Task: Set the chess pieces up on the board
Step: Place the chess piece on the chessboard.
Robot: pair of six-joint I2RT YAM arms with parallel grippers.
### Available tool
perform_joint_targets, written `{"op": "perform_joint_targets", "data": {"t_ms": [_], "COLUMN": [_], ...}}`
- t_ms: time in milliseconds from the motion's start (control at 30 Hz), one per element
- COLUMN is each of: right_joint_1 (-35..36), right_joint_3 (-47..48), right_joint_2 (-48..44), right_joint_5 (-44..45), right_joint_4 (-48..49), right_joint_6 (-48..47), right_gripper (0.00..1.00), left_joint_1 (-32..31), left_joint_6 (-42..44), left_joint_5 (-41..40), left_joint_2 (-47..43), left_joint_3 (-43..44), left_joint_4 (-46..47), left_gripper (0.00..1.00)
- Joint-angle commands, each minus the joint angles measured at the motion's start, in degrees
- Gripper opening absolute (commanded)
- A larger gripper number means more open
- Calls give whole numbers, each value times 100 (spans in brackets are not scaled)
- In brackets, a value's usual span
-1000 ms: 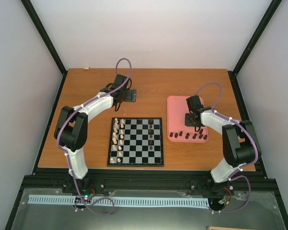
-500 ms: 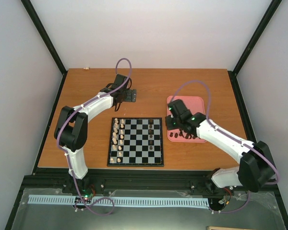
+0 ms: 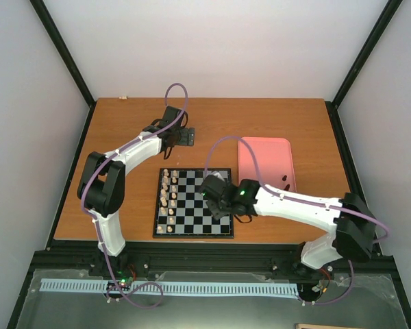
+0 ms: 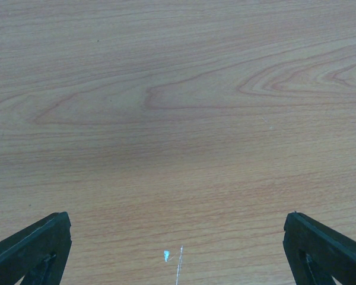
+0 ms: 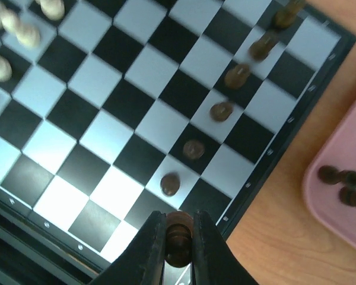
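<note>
Black-white checkered board (image 5: 166, 124), dark brown pieces (image 5: 194, 149), seemingly cream pieces (image 5: 29, 37), pink tray (image 5: 350, 142)

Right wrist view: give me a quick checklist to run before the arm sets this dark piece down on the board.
1. Grip: right gripper shut on the dark piece: ok.
2. Position: over the board, at its edge squares: ok.
3. Square beneath is free: cannot tell, the fingers hide it.
4. The nearest placed piece is apart from the fingers: ok, but close.
5. The left gripper is open over bare table: ok.
</note>
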Motion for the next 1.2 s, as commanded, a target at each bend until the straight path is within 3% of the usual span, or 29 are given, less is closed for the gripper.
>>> {"op": "perform_joint_targets", "data": {"t_ms": [0, 467, 1167], "right_joint_1": [339, 425, 430], "right_joint_3": [68, -483, -860], "right_joint_2": [441, 548, 785], "right_joint_5": [162, -467, -484], "right_joint_4": [-387, 438, 974], "right_joint_6": [263, 246, 372], "right_gripper": [4, 4, 4], "left_joint_1": [26, 26, 26], "left_joint_6": [-93, -74, -69], "left_joint_5": [-27, -66, -97], "left_joint_2": [-164, -81, -4], "left_joint_3": [123, 166, 205], "left_joint_4": [-18, -34, -51], "left_gripper": [100, 100, 100]}}
